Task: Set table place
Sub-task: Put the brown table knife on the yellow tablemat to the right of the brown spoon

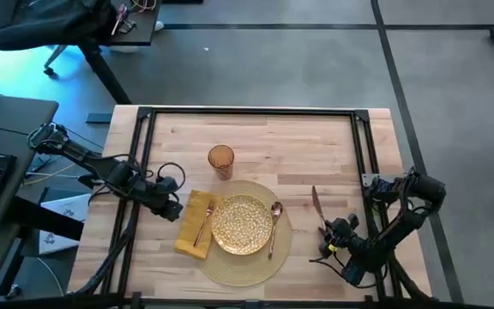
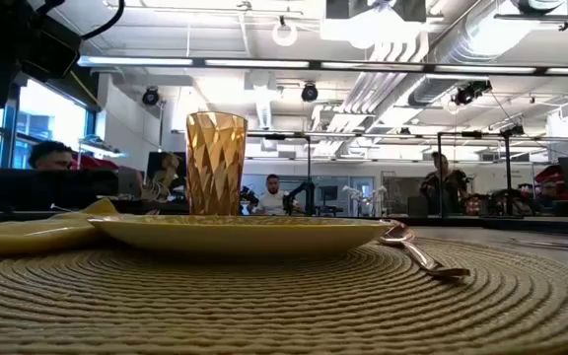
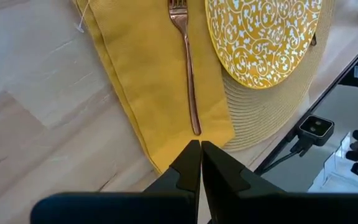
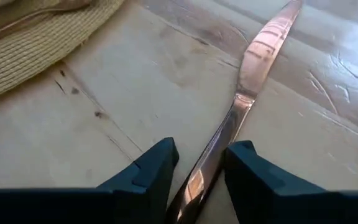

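Centrally, toward the near edge of the light wooden desk [image 1: 316, 137], the round tan woven placemat [image 1: 238, 268] is laid flat. On it the gold patterned plate [image 1: 242, 224] is set, and a copper spoon [image 1: 274, 227] is laid on the mat just beside the plate on the right arm's side. On the other side a mustard-yellow napkin [image 1: 192, 230] is spread, one edge lapped onto the mat, with a copper fork [image 1: 203, 221] laid lengthwise along it. An amber faceted tumbler [image 1: 220, 160] is stood upright on the bare wood just beyond the mat.

The left gripper [image 1: 171, 209] is held at the napkin's outer side; in the left wrist view its jaws are seen pressed together with nothing between them, pointed toward the fork's handle end.

The right gripper [image 1: 326, 240] is held low over the bare desk, clear of the mat's right edge. A copper knife [image 1: 316, 203] is laid there on the wood, apart from the mat. In the right wrist view the jaws are seen spread, 1 finger on each side of the knife's handle; whether the fingers [image 4: 148, 174] touch the metal cannot be told.

In the low view, people are seen seated in the room beyond the desk.
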`<action>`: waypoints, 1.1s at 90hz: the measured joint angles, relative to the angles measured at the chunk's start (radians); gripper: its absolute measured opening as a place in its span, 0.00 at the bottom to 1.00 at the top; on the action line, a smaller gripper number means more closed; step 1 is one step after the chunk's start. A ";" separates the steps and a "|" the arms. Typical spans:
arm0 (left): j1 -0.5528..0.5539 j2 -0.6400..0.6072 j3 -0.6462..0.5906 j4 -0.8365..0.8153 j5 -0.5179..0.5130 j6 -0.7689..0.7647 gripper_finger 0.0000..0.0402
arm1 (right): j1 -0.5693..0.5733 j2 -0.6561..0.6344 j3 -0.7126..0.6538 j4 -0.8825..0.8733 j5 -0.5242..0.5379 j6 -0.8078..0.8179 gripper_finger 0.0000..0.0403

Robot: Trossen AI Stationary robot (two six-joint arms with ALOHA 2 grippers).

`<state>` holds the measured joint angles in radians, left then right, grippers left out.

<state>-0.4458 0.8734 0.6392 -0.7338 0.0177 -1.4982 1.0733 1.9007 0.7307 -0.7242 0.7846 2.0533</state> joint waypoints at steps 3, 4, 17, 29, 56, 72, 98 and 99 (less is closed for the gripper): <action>0.000 0.000 0.000 0.000 -0.001 0.000 0.00 | 0.000 0.004 0.000 0.002 0.005 0.000 0.24; 0.000 0.000 0.000 0.000 -0.001 0.000 0.00 | 0.000 0.006 0.000 0.003 0.007 0.001 0.23; 0.000 0.000 0.000 0.000 -0.002 0.000 0.00 | -0.001 0.037 -0.003 0.034 0.060 -0.012 0.09; 0.000 0.000 0.000 0.000 -0.003 0.000 0.00 | -0.001 0.051 -0.004 0.040 0.087 -0.013 0.06; 0.000 0.000 0.000 -0.001 -0.003 0.000 0.00 | -0.013 -0.033 -0.011 0.040 0.033 -0.009 0.06; 0.000 0.000 0.000 0.000 -0.003 0.000 0.00 | -0.011 -0.095 -0.011 0.033 0.037 -0.008 0.00; 0.000 0.000 0.000 0.005 -0.003 0.000 0.00 | -0.009 -0.112 -0.011 0.044 0.054 -0.001 0.01; 0.000 0.000 0.000 0.005 -0.003 0.000 0.00 | -0.009 -0.112 -0.011 0.046 0.056 -0.001 0.01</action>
<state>-0.4458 0.8734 0.6392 -0.7284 0.0144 -1.4986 1.0641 1.7882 0.7194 -0.6785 0.8404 2.0525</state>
